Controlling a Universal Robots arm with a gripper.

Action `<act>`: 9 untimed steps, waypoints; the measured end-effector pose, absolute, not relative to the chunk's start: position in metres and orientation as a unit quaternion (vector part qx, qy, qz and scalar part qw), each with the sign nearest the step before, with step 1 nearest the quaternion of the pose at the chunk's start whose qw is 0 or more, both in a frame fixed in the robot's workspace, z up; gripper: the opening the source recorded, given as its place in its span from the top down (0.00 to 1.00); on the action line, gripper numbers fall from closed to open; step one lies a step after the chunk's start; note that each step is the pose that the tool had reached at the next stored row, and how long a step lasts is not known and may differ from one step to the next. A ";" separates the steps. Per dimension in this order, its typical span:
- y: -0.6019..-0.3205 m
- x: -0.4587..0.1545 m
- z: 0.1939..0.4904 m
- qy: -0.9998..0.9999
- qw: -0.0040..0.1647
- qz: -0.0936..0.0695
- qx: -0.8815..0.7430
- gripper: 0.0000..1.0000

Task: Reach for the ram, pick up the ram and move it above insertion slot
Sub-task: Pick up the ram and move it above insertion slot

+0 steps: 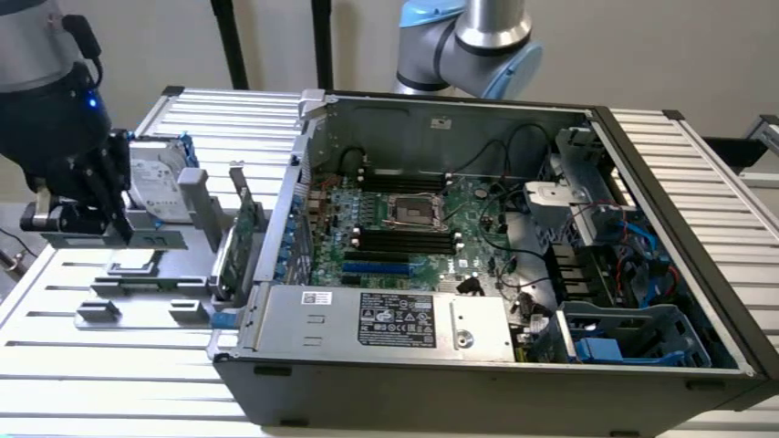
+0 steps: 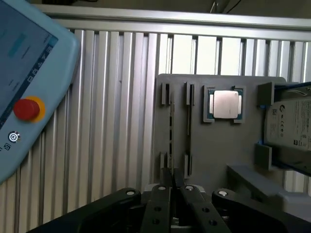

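We see the black gripper [image 2: 172, 175] with fingers drawn together, gripping the ram, just above the grey slotted holder [image 2: 218, 155] on the ribbed metal bench [image 2: 121, 121]. The thin green ram [image 2: 171, 127] is held edge-on above the holder's slot.

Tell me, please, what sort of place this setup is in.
Probably a robotics lab or test cell for computer assembly: an open PC case with its motherboard exposed sits on a slatted aluminium table, a fixture plate holds a processor chip, and a teach pendant with a red stop button lies nearby.
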State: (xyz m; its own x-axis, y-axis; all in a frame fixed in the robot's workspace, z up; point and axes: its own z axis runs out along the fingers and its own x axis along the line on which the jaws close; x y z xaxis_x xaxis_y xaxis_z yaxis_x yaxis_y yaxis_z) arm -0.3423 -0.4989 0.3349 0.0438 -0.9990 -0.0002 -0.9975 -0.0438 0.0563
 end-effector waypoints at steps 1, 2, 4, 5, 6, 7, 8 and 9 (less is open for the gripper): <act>-0.499 -0.340 0.339 -0.691 0.020 -0.020 0.722 0.87; -0.499 -0.337 0.344 -0.691 0.021 -0.020 0.722 0.87; -0.499 -0.332 0.353 -0.691 0.021 -0.020 0.722 0.87; -0.499 -0.329 0.357 -0.691 0.021 -0.020 0.723 0.87; -0.499 -0.326 0.362 -0.691 0.021 -0.020 0.723 0.87; -0.498 -0.323 0.365 -0.691 0.021 -0.020 0.723 0.87; -0.498 -0.320 0.369 -0.691 0.021 -0.020 0.723 0.87; -0.498 -0.318 0.372 -0.690 0.021 -0.020 0.723 0.87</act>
